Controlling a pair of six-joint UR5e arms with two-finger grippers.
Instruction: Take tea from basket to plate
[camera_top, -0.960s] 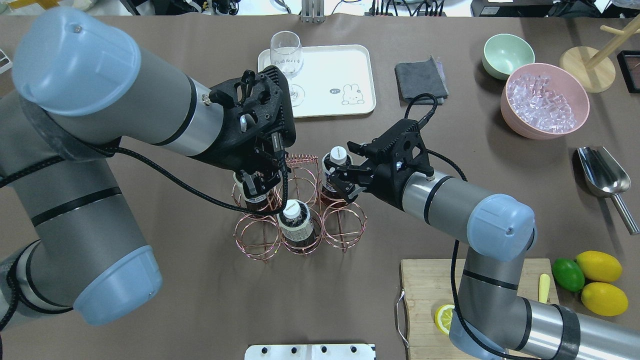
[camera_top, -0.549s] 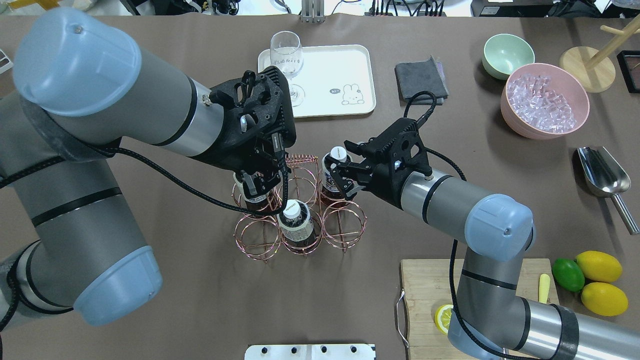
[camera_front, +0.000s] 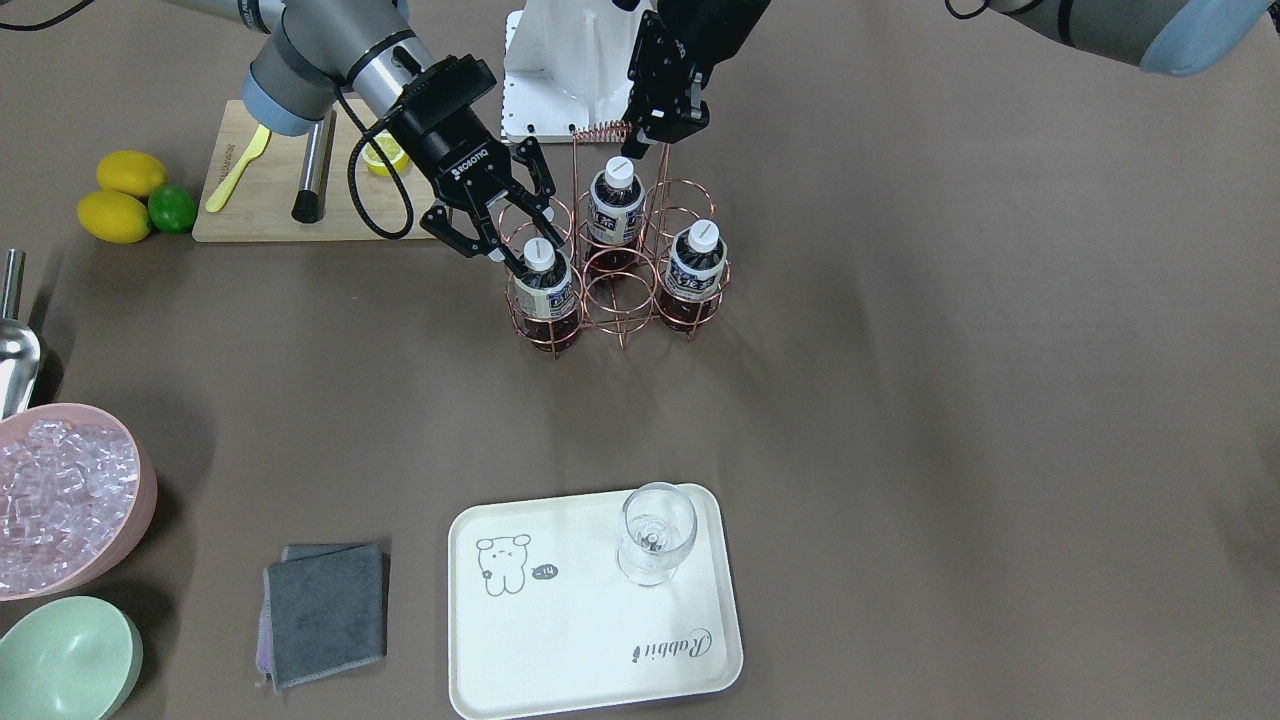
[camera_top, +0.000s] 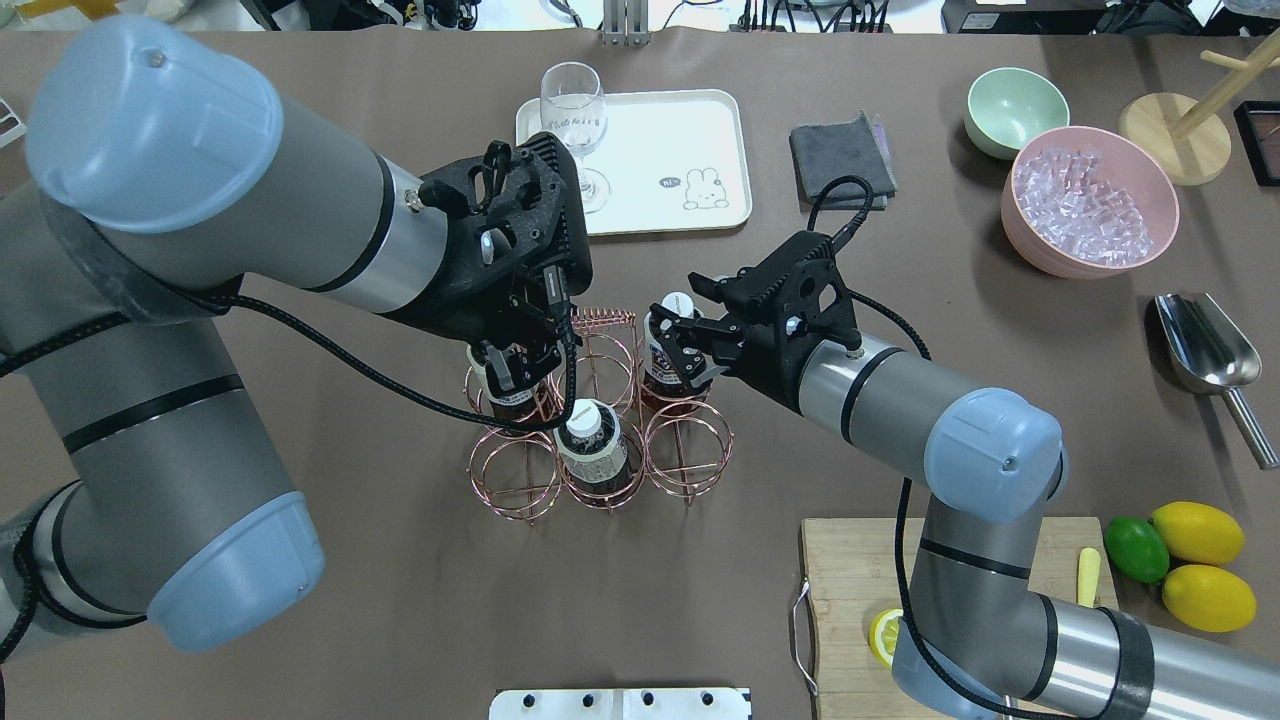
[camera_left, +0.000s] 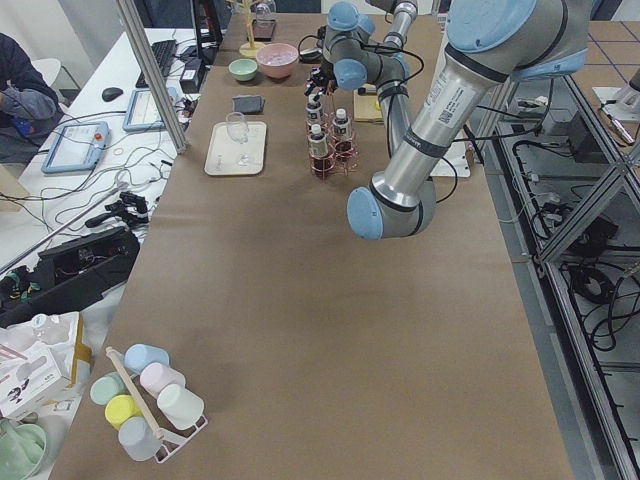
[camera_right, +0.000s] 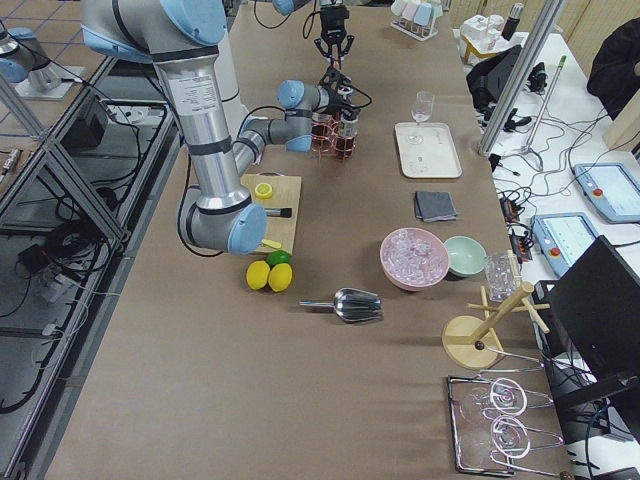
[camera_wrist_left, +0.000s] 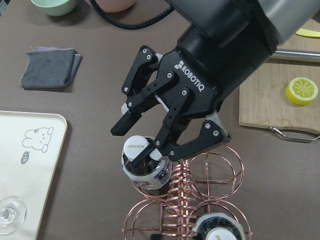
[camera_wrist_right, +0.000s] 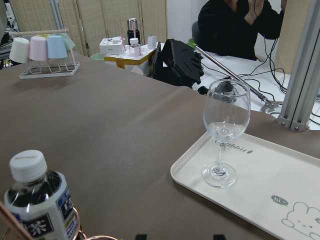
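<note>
Right gripper (camera_front: 522, 234) — half open, empty — close by the cap of the tea (camera_front: 546, 295).

Your right gripper (camera_front: 508, 238) is holding its jaws apart, angling downward. Your left gripper (camera_front: 648, 140) is pointing straight down, jaws mostly closed.

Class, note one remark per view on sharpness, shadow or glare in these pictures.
Right wrist view: wine glass sharp, with bright glints on its rim. Front-facing view: a soft shadow lies beside the pink bowl. Left side view: the basket is tiny, its detail lost.
</note>
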